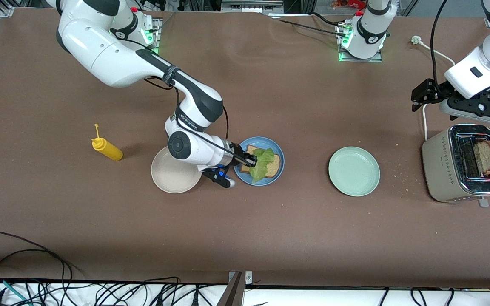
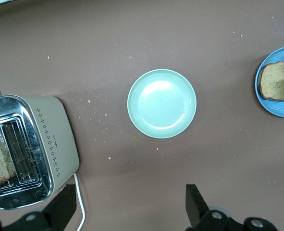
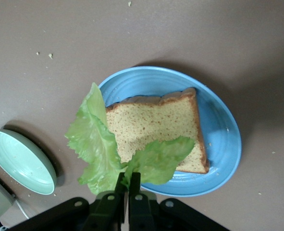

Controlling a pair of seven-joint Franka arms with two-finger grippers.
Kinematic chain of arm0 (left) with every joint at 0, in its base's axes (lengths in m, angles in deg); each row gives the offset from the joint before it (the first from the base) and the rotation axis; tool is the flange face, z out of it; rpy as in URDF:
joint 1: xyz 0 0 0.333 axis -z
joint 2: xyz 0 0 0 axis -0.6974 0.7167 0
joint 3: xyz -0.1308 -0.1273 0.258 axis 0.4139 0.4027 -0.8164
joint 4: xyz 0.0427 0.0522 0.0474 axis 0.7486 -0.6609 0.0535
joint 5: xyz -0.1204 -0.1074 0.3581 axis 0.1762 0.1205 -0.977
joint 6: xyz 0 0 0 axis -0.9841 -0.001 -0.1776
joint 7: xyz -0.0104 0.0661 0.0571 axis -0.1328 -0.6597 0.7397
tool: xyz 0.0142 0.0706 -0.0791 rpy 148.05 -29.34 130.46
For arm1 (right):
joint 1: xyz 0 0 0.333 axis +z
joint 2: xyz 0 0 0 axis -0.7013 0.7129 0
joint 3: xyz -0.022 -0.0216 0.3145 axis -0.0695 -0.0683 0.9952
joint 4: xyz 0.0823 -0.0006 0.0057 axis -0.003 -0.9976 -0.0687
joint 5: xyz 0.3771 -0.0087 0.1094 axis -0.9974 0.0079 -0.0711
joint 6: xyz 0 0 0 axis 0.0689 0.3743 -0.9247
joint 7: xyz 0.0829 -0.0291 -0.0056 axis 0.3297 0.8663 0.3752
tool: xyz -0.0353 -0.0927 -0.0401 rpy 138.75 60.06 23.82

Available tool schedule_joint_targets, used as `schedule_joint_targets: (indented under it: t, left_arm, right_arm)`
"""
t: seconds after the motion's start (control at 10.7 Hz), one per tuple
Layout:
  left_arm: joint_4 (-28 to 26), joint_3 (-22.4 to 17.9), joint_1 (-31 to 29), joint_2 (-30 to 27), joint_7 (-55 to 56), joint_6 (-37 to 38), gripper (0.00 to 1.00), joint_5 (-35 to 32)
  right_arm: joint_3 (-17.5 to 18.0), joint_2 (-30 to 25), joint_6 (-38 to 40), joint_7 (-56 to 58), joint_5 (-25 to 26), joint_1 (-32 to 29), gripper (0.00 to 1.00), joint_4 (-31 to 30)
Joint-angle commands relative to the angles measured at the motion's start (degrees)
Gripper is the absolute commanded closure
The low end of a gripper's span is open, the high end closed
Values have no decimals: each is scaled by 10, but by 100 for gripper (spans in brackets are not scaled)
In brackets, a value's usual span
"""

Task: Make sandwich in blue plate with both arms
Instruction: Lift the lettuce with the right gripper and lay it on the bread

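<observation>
The right tool (image 1: pixel 251 162), clamped on the lettuce (image 1: pixel 262 162), hangs over the blue plate (image 1: pixel 275 175); the leaf drapes from its tips onto the bread (image 3: pixel 156 132) there. The left tool (image 2: pixel 132 211), jaws apart, hovers beside the toaster (image 1: pixel 449 170).

You see one brown bread slice (image 1: pixel 266 164) flat in the blue plate (image 1: pixel 259 180), mid-frame, green lettuce (image 1: pixel 262 163) draped on it.

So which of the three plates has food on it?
The blue plate, between the beige plate and the mint-green plate: it holds a bread slice and lettuce leaf; both others are bare.
</observation>
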Motion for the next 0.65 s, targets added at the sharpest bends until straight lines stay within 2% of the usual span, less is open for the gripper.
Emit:
schedule_joint_targets:
  t: [0.0, 0.09, 0.19, 0.28, 0.37, 0.47, 0.56]
  left_arm:
    - [17, -1, 1, 9, -1, -2, 0, -7]
    - [18, -1, 1, 14, 0, -2, 0, -7]
    - [24, -1, 1, 15, 0, -2, 0, -8]
    - [24, -1, 0, 15, -5, -2, 0, -8]
    - [24, -1, 0, 18, -5, -2, 0, -7]
    - [26, -1, 1, 20, -3, -2, 0, -7]
    - [26, -1, 3, 21, -1, -1, 0, -8]
  right_arm:
    - [9, 11, -2, -24, 9, -9, 100, -13]
    - [8, 11, -2, -19, 10, -11, 100, -17]
    - [7, 11, -1, -17, 10, -12, 84, -18]
    - [7, 11, 0, -17, 10, -12, 45, -18]
    - [7, 10, 0, -19, 10, -13, 18, -17]
    - [8, 9, 0, -20, 10, -16, 2, -16]
    - [11, 7, 8, -20, 9, -22, 0, -16]
